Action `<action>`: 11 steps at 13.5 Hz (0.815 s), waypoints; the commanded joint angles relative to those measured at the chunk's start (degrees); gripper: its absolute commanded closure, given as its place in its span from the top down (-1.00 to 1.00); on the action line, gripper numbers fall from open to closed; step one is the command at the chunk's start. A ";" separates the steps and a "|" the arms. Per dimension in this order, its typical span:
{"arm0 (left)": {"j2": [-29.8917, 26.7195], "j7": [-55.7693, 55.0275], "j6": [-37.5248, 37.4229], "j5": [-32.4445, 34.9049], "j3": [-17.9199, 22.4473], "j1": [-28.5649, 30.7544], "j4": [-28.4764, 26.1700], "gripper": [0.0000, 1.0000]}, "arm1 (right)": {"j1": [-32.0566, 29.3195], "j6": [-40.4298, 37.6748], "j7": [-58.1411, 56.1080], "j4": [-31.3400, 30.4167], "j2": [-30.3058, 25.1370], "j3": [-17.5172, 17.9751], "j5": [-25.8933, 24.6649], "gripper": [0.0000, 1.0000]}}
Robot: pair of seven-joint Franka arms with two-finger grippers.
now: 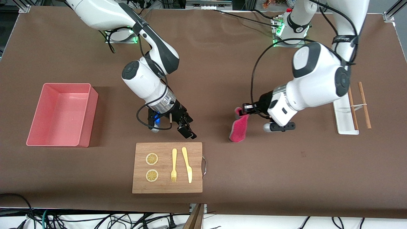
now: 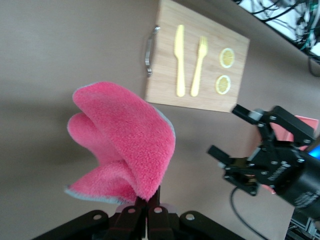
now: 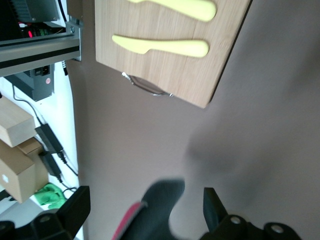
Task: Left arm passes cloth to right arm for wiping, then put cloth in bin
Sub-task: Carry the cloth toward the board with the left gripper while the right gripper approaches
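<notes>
My left gripper is shut on the top edge of the cloth, which hangs crimson-pink above the table, beside the cutting board's handle end. In the left wrist view the left gripper pinches the folded cloth. My right gripper is open and empty over the table just above the board's farther edge, a gap away from the cloth. It also shows open in the left wrist view. In the right wrist view the cloth's dark grey face shows between the open fingers. The pink bin stands at the right arm's end.
A wooden cutting board with a yellow fork, a yellow knife and two lemon slices lies nearer the front camera. A white tray with chopsticks lies at the left arm's end.
</notes>
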 commanded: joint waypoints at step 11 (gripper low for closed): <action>1.14 2.14 5.18 -3.83 0.45 -9.44 -0.09 -1.00 | 2.81 4.09 2.36 5.24 4.55 0.19 0.40 0.99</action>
